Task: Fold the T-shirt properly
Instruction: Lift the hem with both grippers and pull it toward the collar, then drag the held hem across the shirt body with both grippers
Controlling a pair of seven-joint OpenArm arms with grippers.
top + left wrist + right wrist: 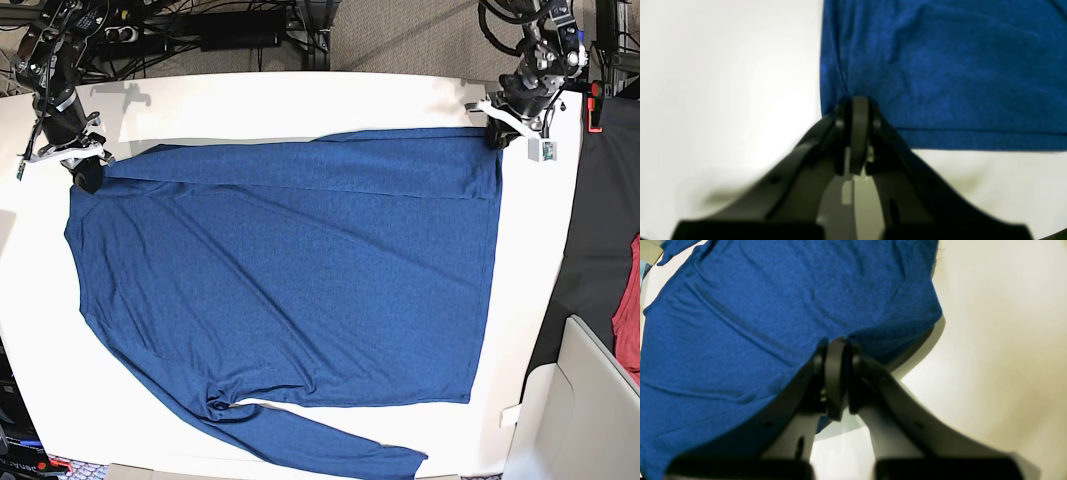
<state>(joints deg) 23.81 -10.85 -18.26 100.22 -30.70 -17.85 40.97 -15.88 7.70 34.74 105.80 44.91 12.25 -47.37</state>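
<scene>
The dark blue T-shirt (290,280) lies spread flat on the white table (300,100), with one long sleeve (330,445) trailing along the near edge. A band of its fabric lies folded along the far edge. My left gripper (497,137) is at the shirt's far right corner. In the left wrist view this gripper (858,100) is shut on the corner of the blue T-shirt (940,66) beside its hem. My right gripper (85,175) sits at the far left corner. The right wrist view shows it (836,341) shut on a bunched edge of the T-shirt (756,323).
A red cloth (630,300) shows at the right edge over a dark surface (590,230). A white box (590,400) stands at the lower right. A plain grey-brown surface lies at the back beyond the table. Bare table lies right of the shirt (525,280).
</scene>
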